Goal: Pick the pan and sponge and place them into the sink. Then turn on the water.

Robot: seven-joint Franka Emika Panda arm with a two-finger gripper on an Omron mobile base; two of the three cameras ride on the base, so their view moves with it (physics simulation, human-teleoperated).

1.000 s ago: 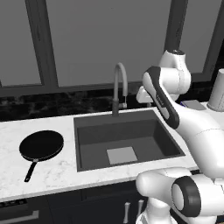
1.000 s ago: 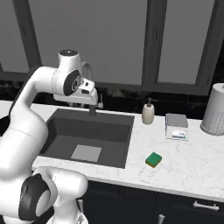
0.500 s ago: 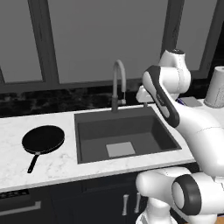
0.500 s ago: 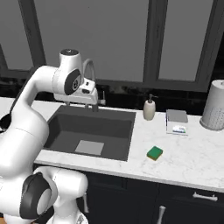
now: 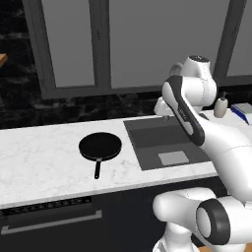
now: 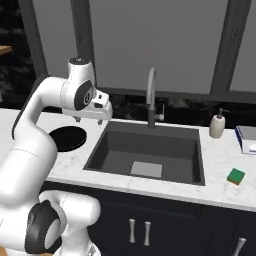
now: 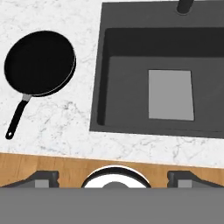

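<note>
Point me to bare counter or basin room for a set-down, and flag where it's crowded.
Free: the marble counter left of the pan; the strip between the pan and the sink; the sink bottom, bare around its lighter patch. Crowded: right of the sink, where the soap bottle, a box and the sponge sit.

Simulated kitchen interior. A white marble countertop runs left to right, veined in grey. Behind it rises a black marbled backsplash, topped by tall grey window panes divided by dark mullions. Below the counter stand dark cabinet fronts with pale bar handles, and at the near left a dark drawer with a long handle. A wood-toned floor lies along the counter's near edge. Lighting is even and diffuse.
</note>
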